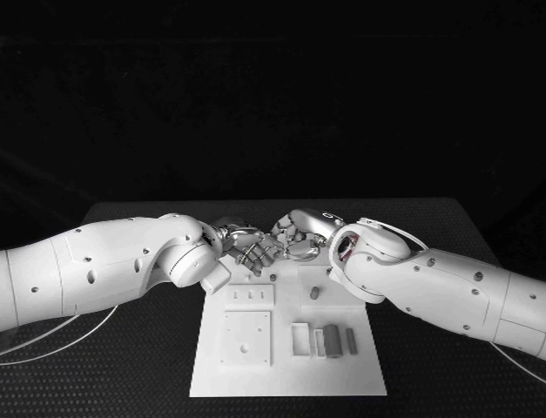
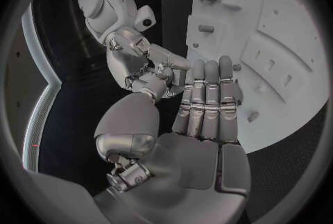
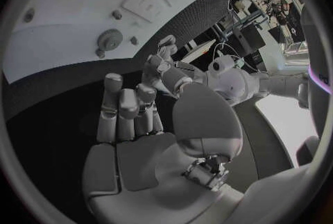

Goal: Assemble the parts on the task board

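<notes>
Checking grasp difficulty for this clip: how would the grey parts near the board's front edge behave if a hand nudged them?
The grey parts lie on their sides on the task board, so a sideways nudge would probably roll them. They look rigid and small, likely light. Lying close beside each other, one rolling might knock its neighbour.

text: none that I can read | task board (image 1: 286,348): white, I see no lettering on it | parts (image 1: 333,340): plain, unmarked | my left hand (image 1: 250,248), my right hand (image 1: 300,237): no brand or number I can make out on either
</notes>
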You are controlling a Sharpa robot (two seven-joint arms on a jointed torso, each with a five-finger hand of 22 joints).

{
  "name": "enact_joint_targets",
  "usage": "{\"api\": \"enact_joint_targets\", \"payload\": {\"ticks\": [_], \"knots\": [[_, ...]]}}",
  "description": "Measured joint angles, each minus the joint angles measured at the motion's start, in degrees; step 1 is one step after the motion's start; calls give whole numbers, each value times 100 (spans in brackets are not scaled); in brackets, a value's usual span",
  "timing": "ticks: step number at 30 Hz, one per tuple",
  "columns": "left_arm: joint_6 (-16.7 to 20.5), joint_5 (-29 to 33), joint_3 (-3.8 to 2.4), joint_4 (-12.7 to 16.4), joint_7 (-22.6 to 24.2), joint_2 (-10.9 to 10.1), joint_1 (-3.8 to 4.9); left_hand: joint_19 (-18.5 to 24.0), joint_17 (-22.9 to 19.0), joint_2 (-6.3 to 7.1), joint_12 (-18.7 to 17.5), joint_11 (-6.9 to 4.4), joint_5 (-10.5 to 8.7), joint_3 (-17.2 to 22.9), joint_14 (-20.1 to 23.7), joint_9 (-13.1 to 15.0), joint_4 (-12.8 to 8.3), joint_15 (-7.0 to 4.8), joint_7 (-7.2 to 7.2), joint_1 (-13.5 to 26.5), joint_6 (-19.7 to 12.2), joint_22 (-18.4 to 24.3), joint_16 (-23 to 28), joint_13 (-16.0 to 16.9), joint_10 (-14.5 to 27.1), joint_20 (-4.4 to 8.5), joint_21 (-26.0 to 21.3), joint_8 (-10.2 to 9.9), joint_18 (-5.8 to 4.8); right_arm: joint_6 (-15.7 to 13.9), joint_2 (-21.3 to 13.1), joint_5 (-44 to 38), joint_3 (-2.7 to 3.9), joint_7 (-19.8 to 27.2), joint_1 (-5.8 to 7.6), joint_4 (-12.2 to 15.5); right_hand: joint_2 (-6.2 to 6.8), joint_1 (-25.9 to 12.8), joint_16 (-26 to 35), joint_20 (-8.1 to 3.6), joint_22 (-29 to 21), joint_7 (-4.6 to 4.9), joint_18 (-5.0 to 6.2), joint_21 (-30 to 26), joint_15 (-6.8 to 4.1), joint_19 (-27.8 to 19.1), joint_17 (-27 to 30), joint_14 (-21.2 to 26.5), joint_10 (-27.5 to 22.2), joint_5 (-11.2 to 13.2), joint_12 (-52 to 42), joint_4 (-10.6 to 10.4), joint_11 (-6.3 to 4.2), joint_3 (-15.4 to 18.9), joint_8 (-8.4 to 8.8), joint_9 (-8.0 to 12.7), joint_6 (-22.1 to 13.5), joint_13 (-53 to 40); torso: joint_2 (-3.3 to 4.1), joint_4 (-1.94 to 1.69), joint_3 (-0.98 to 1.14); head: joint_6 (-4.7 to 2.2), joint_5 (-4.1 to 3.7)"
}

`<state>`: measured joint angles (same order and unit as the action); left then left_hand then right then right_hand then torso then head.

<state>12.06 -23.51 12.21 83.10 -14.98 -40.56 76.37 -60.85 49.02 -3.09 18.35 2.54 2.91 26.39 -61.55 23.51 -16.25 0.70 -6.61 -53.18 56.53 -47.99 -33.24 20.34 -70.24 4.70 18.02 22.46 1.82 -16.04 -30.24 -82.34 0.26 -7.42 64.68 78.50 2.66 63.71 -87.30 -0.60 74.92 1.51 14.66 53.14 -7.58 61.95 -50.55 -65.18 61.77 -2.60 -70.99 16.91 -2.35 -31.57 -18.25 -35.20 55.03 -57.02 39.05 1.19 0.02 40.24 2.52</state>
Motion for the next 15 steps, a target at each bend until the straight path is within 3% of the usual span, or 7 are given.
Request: {"api": "enact_joint_targets", "payload": {"ticks": [7, 15], "knots": [[16, 3, 0, 4, -3, -9, -1, -11, 20, -44, 26, -21, -9, 68, -29, 2, -3, -29, 9, -45, 49, -38, -42, 24, -41, 10, 1, 11, 40, 23, 29, 0, 1, 0, 1, -67, 26, -59, 0, 0, 0, 2, 0, 0, -18, 0, 0, -21, 9, 0, 0, -9, 9, -9, 0, 8, 46, 0, 0, 3, -1, 4, -7], [9, 6, -1, 7, 3, -19, -1, -31, 82, 2, 27, -54, -9, 340, -59, 6, 72, -59, 38, -137, 119, -120, -118, 78, -115, 29, 23, 44, 43, 29, 39, 0, 0, 22, 0, -102, 19, -66, 0, 13, -1, -8, 0, 0, -16, 13, 0, -23, 22, 17, 0, -9, -3, -9, 12, 15, 80, 0, 1, 2, -1, 9, -34]]}}
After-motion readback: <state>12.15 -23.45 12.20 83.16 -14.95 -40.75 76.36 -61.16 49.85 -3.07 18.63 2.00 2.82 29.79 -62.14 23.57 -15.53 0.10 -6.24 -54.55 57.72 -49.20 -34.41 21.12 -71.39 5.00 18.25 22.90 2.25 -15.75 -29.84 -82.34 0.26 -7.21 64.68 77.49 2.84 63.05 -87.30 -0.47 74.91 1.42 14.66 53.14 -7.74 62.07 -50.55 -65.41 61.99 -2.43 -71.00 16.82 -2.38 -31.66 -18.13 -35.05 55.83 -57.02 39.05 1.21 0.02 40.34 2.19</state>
